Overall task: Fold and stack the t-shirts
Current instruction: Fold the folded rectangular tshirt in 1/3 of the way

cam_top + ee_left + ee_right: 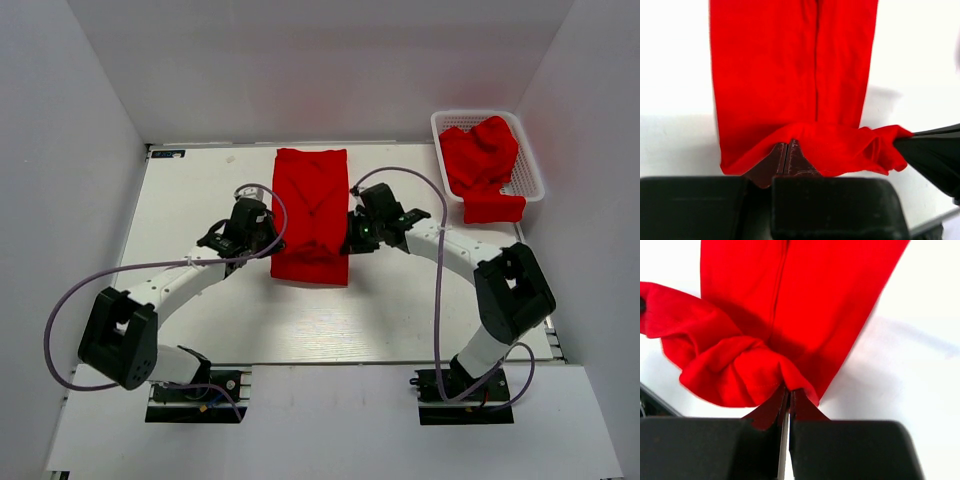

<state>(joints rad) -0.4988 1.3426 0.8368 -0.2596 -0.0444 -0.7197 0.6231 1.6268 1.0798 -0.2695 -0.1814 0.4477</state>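
Observation:
A bright red t-shirt (pixel 309 205), folded into a long narrow strip, lies on the white table (pixel 200 190) between my two arms. My left gripper (pixel 268 237) is shut on the shirt's near left edge, seen up close in the left wrist view (pixel 788 145). My right gripper (pixel 352 238) is shut on the near right edge, where the cloth bunches at the fingertips in the right wrist view (pixel 789 390). The near end of the shirt (pixel 840 145) is lifted and doubled over toward the far end. More red t-shirts (pixel 482 160) lie crumpled in the basket.
A white plastic mesh basket (pixel 530 150) stands at the back right of the table, with one shirt hanging over its near rim. White walls close in the table on the left, back and right.

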